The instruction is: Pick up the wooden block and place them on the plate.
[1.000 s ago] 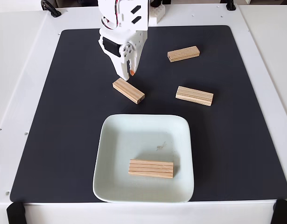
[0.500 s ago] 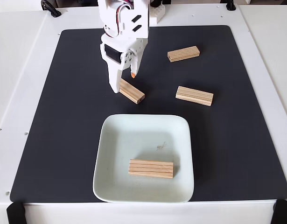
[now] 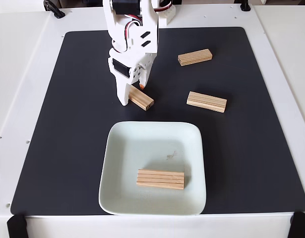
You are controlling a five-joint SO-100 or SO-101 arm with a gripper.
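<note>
On the black mat, my white gripper (image 3: 133, 95) stands open over the left end of a wooden block (image 3: 144, 99). Its long white finger (image 3: 123, 95) is down on the mat at the block's left side, and the orange-tipped finger sits at the block's upper edge. Two more wooden blocks lie to the right on the mat, one at the back (image 3: 195, 57) and one nearer the middle (image 3: 206, 101). Another block (image 3: 160, 179) lies flat inside the pale square plate (image 3: 110, 153) at the front.
The black mat (image 3: 58, 124) covers most of a white table. The arm's base stands at the back edge, with black clamps in the table's corners. Open mat lies to the left and right of the plate.
The gripper has come down and slightly forward, opened, and now straddles the left end of the block near the plate. The blocks have not visibly moved.
</note>
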